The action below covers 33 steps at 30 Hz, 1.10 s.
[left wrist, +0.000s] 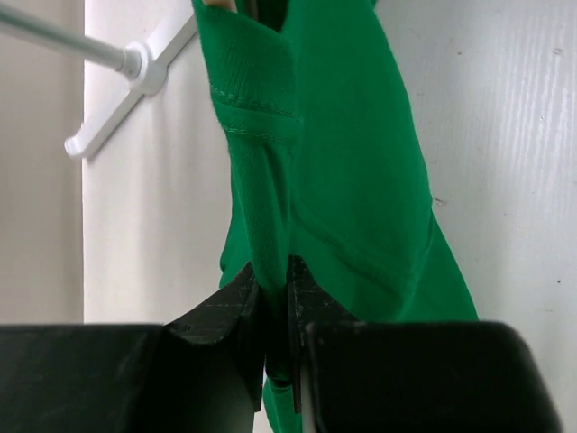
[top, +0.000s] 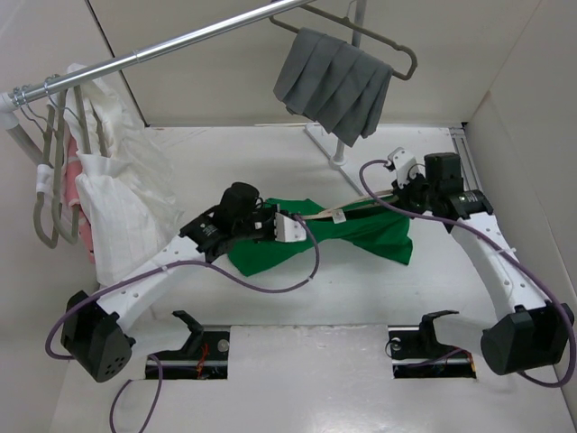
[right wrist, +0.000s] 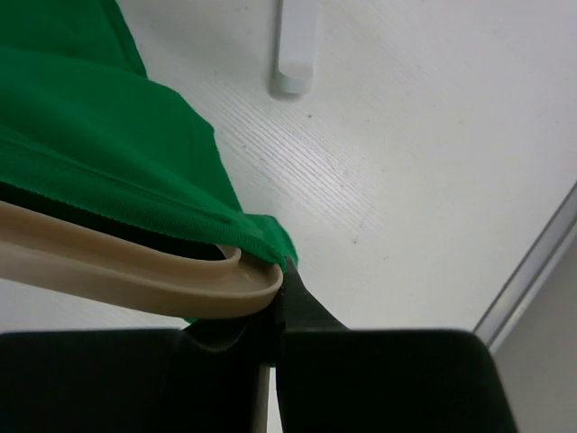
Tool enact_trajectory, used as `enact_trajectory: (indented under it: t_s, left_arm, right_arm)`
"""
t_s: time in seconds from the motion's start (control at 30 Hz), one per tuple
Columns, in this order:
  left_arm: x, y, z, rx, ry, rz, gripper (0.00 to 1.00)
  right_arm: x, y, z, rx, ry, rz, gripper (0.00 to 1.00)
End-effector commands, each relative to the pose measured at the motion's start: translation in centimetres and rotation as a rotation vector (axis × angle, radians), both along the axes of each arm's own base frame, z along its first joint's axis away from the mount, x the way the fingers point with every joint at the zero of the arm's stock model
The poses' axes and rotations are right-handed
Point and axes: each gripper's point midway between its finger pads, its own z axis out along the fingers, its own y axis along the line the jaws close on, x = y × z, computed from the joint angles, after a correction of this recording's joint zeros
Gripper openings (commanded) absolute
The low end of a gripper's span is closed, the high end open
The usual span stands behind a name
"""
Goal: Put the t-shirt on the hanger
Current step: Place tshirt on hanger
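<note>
The bright green t-shirt (top: 365,236) lies bunched in the middle of the table. The cream hanger (top: 338,214) runs across it between my two grippers, partly inside the fabric. My left gripper (top: 281,225) is at the shirt's left end, shut on a fold of the t-shirt (left wrist: 361,180); the cloth is pinched between the fingertips (left wrist: 311,302). My right gripper (top: 397,191) is at the shirt's right end, shut on the curved end of the hanger (right wrist: 135,280), with the t-shirt's hem (right wrist: 90,135) draped over that end. The hanger's hook is hidden.
A metal rail crosses the top with a grey hanger holding a grey pleated cloth (top: 334,86). White ribbed garments (top: 113,207) and grey hangers (top: 50,180) hang at the left. The rack's white foot (top: 335,161) stands behind the shirt. Walls enclose the table.
</note>
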Motion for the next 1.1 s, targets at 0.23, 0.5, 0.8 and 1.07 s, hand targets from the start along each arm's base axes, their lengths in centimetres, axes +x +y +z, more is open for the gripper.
enact_trajectory:
  t_s: [0.23,0.5,0.8,1.07]
  left_arm:
    - [-1.5,6.9,-7.4,0.355,0.093,0.084,0.0]
    - [-0.3,6.4,-6.2,0.301,0.107,0.136,0.0]
    - [-0.8,1.0,-0.4,0.053,0.226,0.059,0.0]
    - [-2.2,-0.5,1.1,-0.029,0.318,0.018,0.0]
  right_arm:
    - [1.6,-7.5,5.3,-0.093,-0.154,-0.218,0.0]
    - [1.8,-6.1,6.5,0.028,-0.209,-0.143,0.0]
    - [-1.7,13.4,8.3,0.281,-0.293,0.55,0.0]
    - [-2.2,13.8,5.6,0.204,-0.159,0.65,0.8]
